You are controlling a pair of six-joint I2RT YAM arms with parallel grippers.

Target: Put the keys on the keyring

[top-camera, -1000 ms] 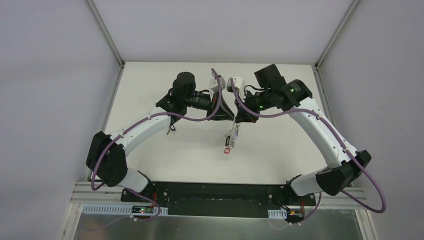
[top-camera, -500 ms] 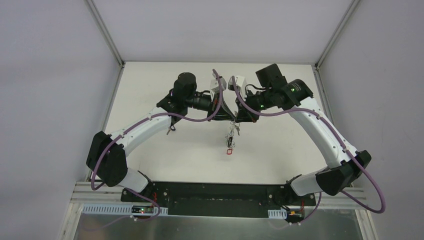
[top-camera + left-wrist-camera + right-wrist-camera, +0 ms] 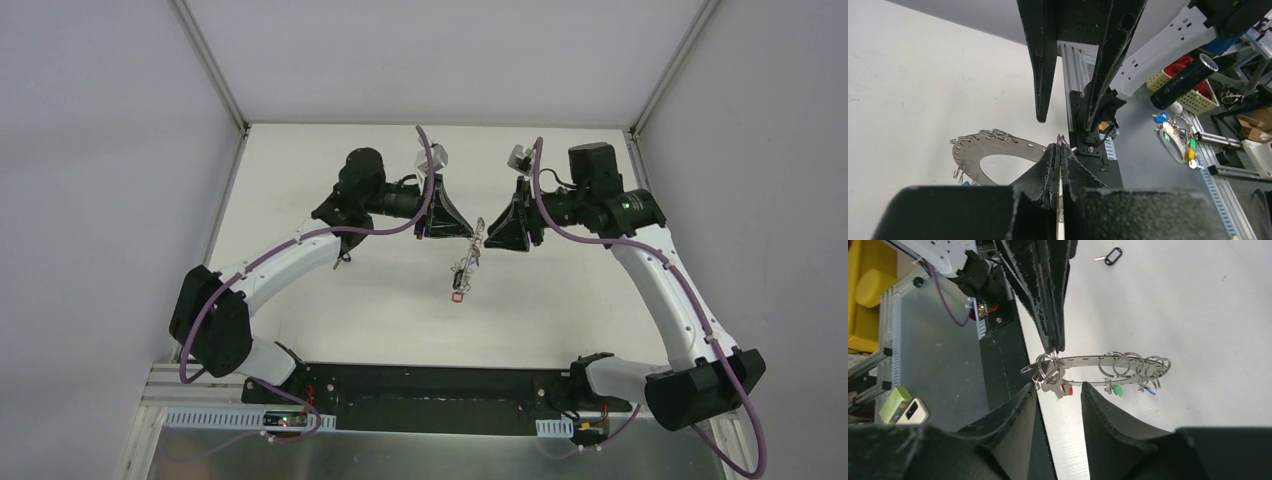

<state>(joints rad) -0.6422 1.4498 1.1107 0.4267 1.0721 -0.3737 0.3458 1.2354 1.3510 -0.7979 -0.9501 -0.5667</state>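
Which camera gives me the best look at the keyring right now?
Right wrist: the keyring hangs edge-on from the shut left gripper, split rings and coloured tags clear. Left wrist shows only part of it behind that gripper; top external shows a tiny dangling cluster.

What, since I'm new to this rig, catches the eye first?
The keyring, hung with small rings and red, green and blue tags, dangles mid-air over the table, pinched by the shut left gripper. The right gripper stands open just beside it. A black-tagged key lies apart on the table.
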